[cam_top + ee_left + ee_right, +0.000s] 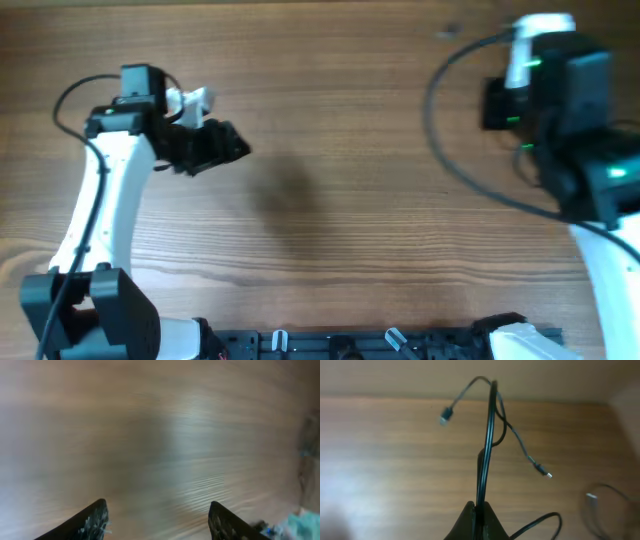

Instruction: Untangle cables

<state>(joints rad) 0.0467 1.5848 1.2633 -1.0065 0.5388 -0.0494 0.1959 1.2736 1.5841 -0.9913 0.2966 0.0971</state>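
From where I stand, the right gripper (480, 510) has its fingers pinched together on the cables (487, 445), which run taut away from the grip as a few strands side by side. I'd guess they are held up off the table (330, 230) so the loose ends can drop clear of each other. One plug end (445, 416) curls off to one side, a second plug end (547, 475) dangles to the other, and a thin loop (600, 510) lies apart at the lower right. The left gripper (157, 517) hangs over bare wood, fingers spread with nothing between them, probably ready to take a strand. No box, tray or other container shows anywhere.
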